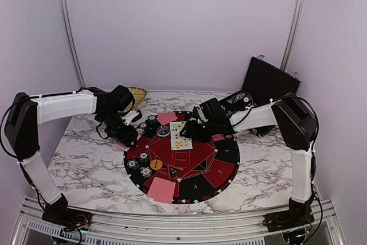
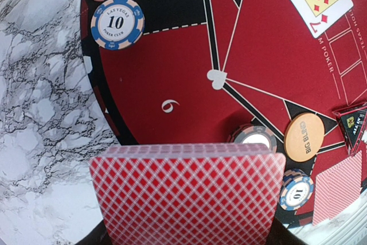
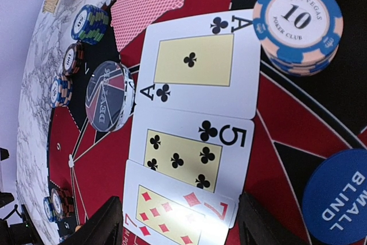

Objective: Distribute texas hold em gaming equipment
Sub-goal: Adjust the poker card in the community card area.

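Red-backed cards [image 2: 189, 193] are clamped as a deck in the left gripper [image 1: 125, 137], over the left edge of the mat [image 2: 172, 73]. At the mat's centre the right gripper [image 3: 180, 225] stands open above three face-up cards [image 3: 189, 153]. Chip stacks [image 3: 298, 21] and blind discs [image 2: 304, 137] lie on the mat; I judge more dealing remains.

Both arms inward: left claw [image 1: 127, 137] clenched, right claw [image 3: 183, 228] spread.

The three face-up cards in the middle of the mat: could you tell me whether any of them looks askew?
Yes. The seven of diamonds lies turned against the ace of clubs and five of clubs, which sit nearly parallel, and its edge overlaps the five. Nothing looks spilled or damaged.
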`<state>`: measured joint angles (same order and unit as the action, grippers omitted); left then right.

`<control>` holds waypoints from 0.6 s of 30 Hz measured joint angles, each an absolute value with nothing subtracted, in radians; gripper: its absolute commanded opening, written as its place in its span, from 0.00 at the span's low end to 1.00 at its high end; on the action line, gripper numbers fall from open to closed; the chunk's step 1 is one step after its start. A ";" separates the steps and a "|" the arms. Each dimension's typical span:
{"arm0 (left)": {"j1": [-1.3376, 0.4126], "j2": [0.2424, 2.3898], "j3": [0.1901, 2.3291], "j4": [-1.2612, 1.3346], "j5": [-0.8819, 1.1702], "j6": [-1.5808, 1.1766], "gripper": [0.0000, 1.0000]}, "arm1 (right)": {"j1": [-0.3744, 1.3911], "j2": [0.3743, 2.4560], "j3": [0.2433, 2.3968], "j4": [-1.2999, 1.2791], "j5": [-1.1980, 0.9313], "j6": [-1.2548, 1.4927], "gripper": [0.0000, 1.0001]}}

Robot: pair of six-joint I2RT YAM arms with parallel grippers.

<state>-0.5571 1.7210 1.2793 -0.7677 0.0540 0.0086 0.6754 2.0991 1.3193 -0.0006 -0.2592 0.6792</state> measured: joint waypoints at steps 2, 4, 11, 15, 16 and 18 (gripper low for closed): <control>-0.557 1.721 1.280 -0.768 0.054 0.009 0.24 | 0.676 2.099 1.319 0.000 -0.260 0.680 0.67; -0.557 1.721 1.280 -0.768 0.055 0.008 0.24 | 0.677 2.099 1.317 0.002 -0.262 0.680 0.67; -0.557 1.721 1.279 -0.768 0.056 0.008 0.24 | 0.677 2.096 1.303 0.026 -0.270 0.686 0.67; -0.557 1.721 1.279 -0.768 0.056 0.008 0.24 | 0.679 2.091 1.291 0.038 -0.275 0.691 0.67; -0.557 1.721 1.279 -0.768 0.056 0.008 0.24 | 0.680 2.089 1.287 0.041 -0.278 0.694 0.67; -0.557 1.721 1.279 -0.768 0.056 0.008 0.24 | 0.684 2.083 1.278 0.043 -0.281 0.702 0.67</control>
<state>-0.5571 1.7210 1.2793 -0.7677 0.0559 0.0082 0.6842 2.0827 1.2781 0.0433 -0.2813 0.7017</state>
